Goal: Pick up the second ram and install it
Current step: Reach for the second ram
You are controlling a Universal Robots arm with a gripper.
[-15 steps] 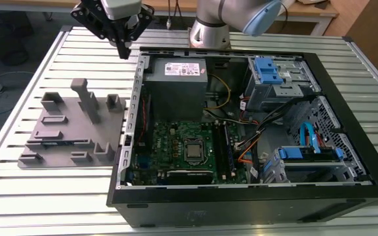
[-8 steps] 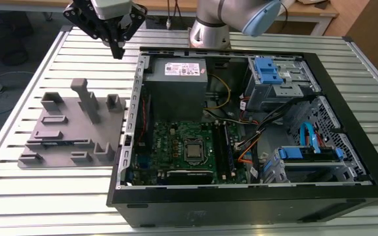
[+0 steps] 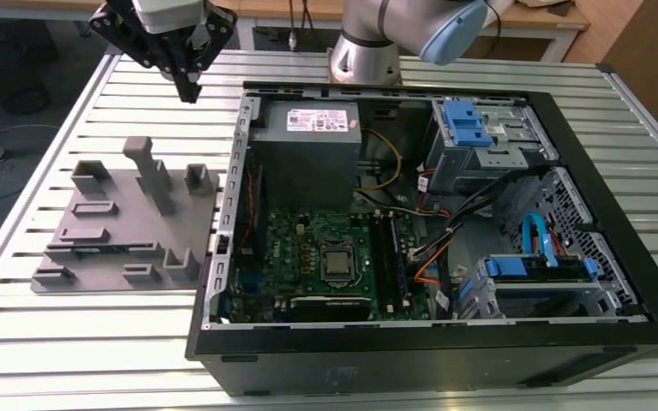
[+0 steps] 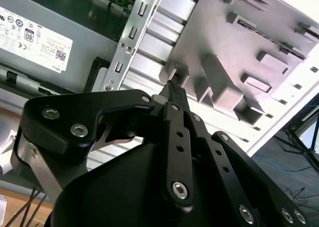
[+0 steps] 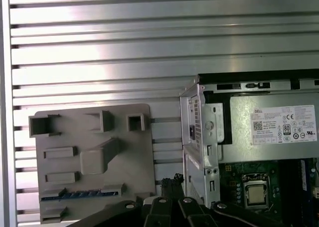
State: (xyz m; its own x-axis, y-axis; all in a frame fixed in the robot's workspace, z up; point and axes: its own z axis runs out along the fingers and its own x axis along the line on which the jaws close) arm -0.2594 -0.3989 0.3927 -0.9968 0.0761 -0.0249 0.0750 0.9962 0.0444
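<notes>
The second ram (image 3: 98,250) is a thin dark stick with a bluish edge. It stands on edge in a slot near the front of the grey holder plate (image 3: 117,224), also visible in the first wrist view as ram (image 5: 79,194) on plate (image 5: 137,162). My gripper (image 3: 188,92) hangs above the slatted table behind the plate, well apart from the ram. Its black fingers (image 4: 173,89) are pressed together with nothing between them, and their tips (image 5: 172,180) sit between the plate and the case wall.
An open computer case (image 3: 421,347) lies at the exterior view's right of the plate. It holds a green motherboard (image 3: 306,248), black memory slots (image 3: 389,257), a grey power supply (image 3: 306,141) and blue drive brackets (image 3: 466,124). The holder plate has tall upright posts (image 3: 160,180).
</notes>
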